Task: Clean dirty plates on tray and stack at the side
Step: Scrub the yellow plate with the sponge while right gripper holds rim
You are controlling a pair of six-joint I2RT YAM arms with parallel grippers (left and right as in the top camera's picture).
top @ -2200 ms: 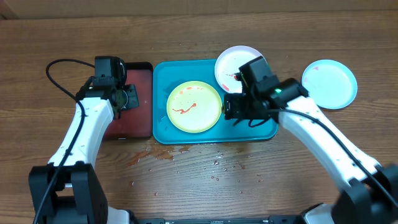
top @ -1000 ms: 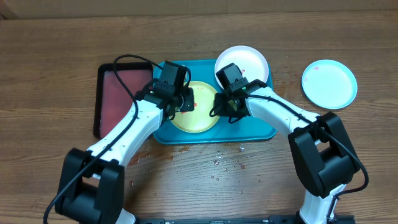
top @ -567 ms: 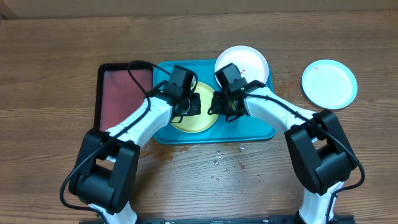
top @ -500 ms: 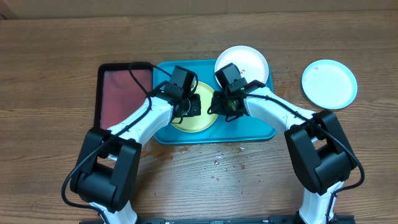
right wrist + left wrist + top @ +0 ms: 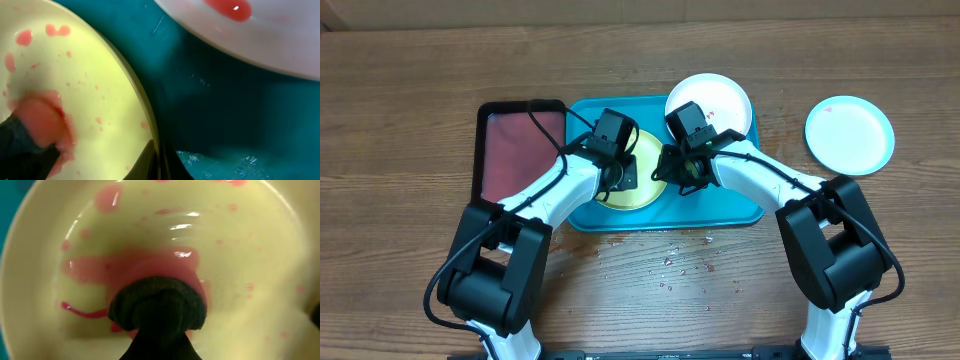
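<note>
Pressed dark cloth, clamped in closed left gripper, onto lime green plate; pinched rim with closed right gripper.

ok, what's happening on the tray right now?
The left gripper presses a dark cloth pad into the red smear on the lime green plate, which lies in the turquoise tray. The right gripper is shut on that plate's right rim, apparently steadying it. The smeared white plate overlaps the tray's far corner; the light blue plate sits on the table to the right.

White arm links, black joints, looping black cable
</note>
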